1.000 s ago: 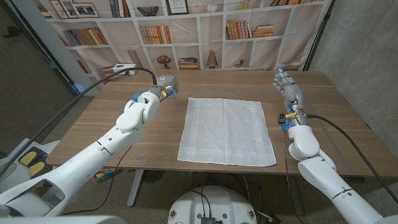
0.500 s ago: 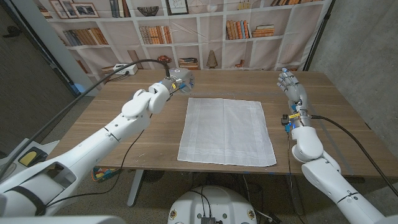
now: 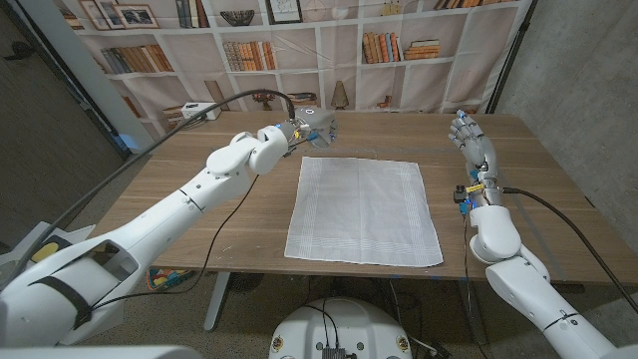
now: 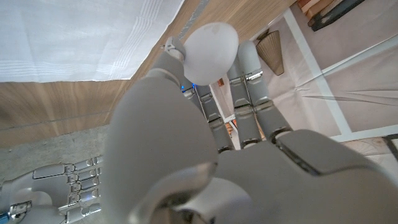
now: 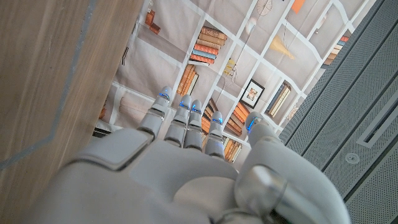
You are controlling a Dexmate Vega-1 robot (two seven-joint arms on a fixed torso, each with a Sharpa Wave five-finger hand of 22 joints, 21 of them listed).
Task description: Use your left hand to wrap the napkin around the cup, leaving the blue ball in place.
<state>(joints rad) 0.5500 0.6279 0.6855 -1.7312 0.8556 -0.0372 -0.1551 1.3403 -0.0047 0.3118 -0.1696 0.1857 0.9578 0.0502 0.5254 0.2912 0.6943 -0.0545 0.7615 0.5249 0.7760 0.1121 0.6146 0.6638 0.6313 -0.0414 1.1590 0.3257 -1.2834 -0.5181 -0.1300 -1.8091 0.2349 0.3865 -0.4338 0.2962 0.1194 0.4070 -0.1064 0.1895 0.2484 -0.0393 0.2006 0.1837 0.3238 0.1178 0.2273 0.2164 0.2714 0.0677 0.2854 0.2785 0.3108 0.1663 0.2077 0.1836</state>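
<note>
A white square cloth napkin (image 3: pixel 365 210) is lying spread flat on the brown wooden table (image 3: pixel 179 199), its near edge close to the table's front edge and its far edge reaching toward the middle of the tabletop. The right hand (image 3: pixel 475 152) is standing off to the right of the napkin, well apart from its right edge, with palm upright and fingers extended and slightly spread, holding nothing; in the right wrist view its fingers (image 5: pixel 185 122) are pointing straight out toward the backdrop. The left hand (image 3: pixel 311 127) is hovering just beyond the napkin's far left corner, near it but not touching the cloth, with an object in its grasp and fingers closed around it; in the left wrist view the fingers (image 4: pixel 249 93) are reaching past the napkin's hem (image 4: pixel 81 37). Behind both hands, past the table's far edge, a printed bookshelf backdrop (image 3: pixel 299 40) is hanging, showing books, frames and small ornaments.
</note>
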